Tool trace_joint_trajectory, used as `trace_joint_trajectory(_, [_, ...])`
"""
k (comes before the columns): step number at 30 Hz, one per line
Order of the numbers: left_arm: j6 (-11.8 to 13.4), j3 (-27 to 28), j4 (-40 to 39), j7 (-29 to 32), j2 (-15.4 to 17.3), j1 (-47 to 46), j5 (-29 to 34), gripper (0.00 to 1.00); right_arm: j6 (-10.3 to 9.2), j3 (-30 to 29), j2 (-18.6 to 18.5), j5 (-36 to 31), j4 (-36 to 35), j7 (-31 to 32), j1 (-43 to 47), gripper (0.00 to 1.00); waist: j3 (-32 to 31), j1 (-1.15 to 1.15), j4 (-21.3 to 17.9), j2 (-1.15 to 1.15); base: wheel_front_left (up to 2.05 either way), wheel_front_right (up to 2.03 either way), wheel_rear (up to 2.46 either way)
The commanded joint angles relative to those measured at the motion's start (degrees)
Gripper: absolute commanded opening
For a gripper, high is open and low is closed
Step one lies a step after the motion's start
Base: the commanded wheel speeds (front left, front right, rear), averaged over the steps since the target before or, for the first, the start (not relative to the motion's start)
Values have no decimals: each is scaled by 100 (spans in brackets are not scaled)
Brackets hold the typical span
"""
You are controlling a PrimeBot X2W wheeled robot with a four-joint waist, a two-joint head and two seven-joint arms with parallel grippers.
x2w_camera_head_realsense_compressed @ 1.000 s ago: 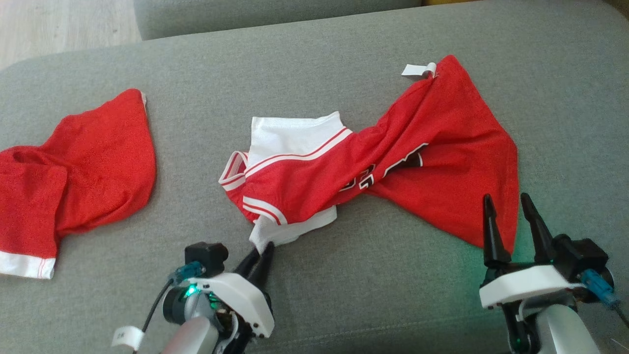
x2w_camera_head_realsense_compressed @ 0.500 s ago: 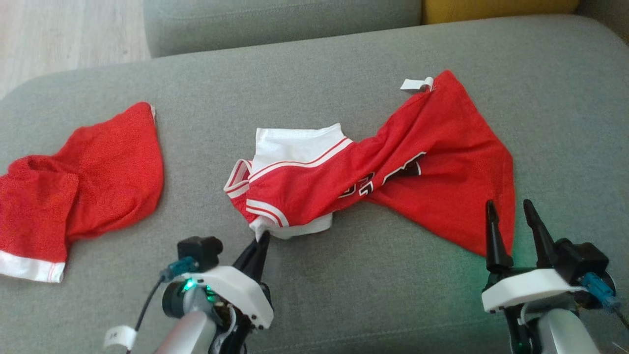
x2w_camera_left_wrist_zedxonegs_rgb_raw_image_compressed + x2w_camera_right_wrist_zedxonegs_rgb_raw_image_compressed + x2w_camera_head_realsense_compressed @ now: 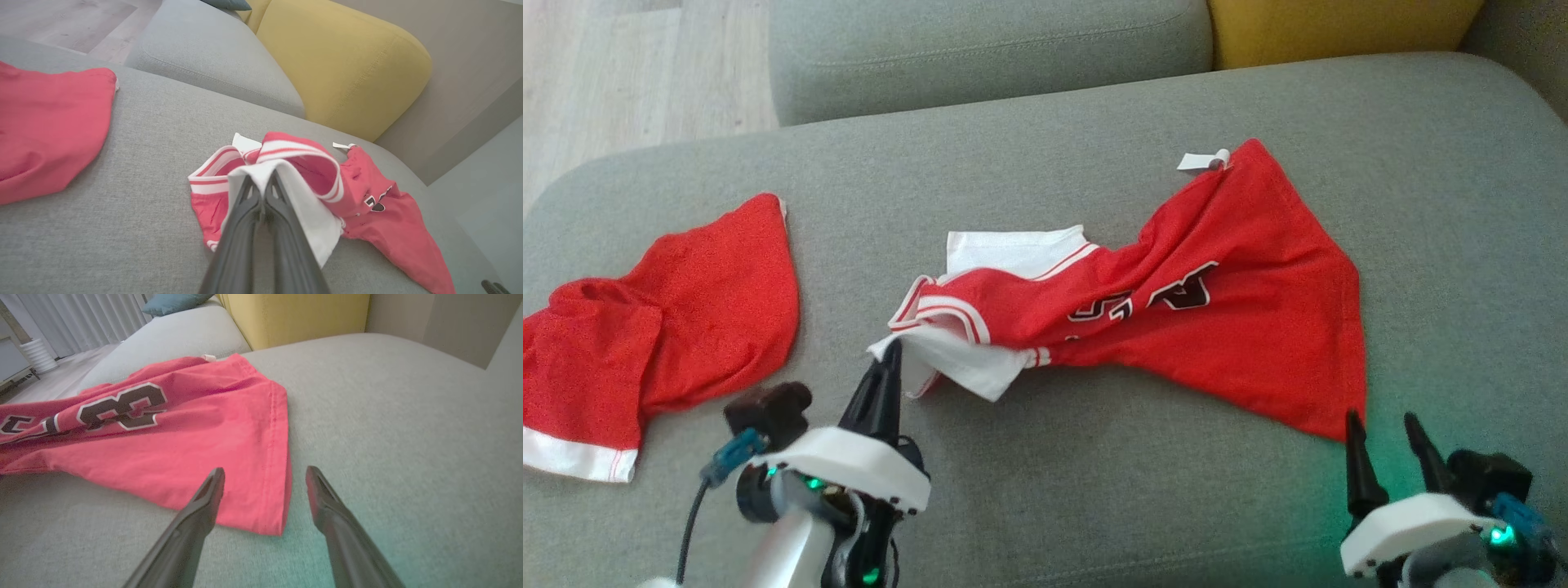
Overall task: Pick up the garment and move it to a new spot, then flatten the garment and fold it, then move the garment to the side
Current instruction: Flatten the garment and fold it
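The garment (image 3: 1192, 318) is a red jersey with white trim and dark numbers, twisted across the middle of the grey sofa seat (image 3: 1054, 474). My left gripper (image 3: 892, 353) is shut on the jersey's white corner at its left end, lifting that corner a little. In the left wrist view the closed fingers (image 3: 261, 192) pinch the white fabric of the garment (image 3: 367, 192). My right gripper (image 3: 1380, 429) stands open just in front of the jersey's lower right corner. The right wrist view shows that red hem corner (image 3: 278, 522) lying between the spread fingertips (image 3: 214, 484), with nothing gripped.
A second red cloth (image 3: 662, 327) with a white hem lies at the seat's left end. A grey back cushion (image 3: 988, 41) and a yellow cushion (image 3: 1339, 28) stand behind. Wooden floor (image 3: 629, 73) shows at the far left. Bare seat runs along the front.
My left gripper closed on the white corner and pulled it left and up, untwisting the jersey's left end. The head camera tilted, shifting the whole picture down. The right gripper stayed open.
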Motion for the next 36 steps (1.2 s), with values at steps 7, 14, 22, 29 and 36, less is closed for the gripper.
trace_joint_trajectory(7, [140,326,-512,-183,111,3,-45,0,37,202,-34,557,468,66,-262,100,23,0,24,0,0,0,0])
trace_joint_trajectory(14, [165,291,-637,-195,129,9,-24,0,37,208,-34,794,1094,-95,-607,100,112,0,103,0,0,0,0])
trace_joint_trajectory(22, [193,276,-703,-191,175,-29,-13,0,37,253,-34,1057,1776,-282,-964,100,218,0,178,0,0,0,0])
trace_joint_trajectory(29, [220,287,-726,-210,198,-86,-2,0,37,413,-34,1258,2202,-377,-1200,0,267,0,188,0,0,0,0])
trace_joint_trajectory(36, [225,374,-824,-302,200,-158,-10,0,37,835,-34,1550,2108,-468,-1394,0,236,0,152,0,0,0,0])
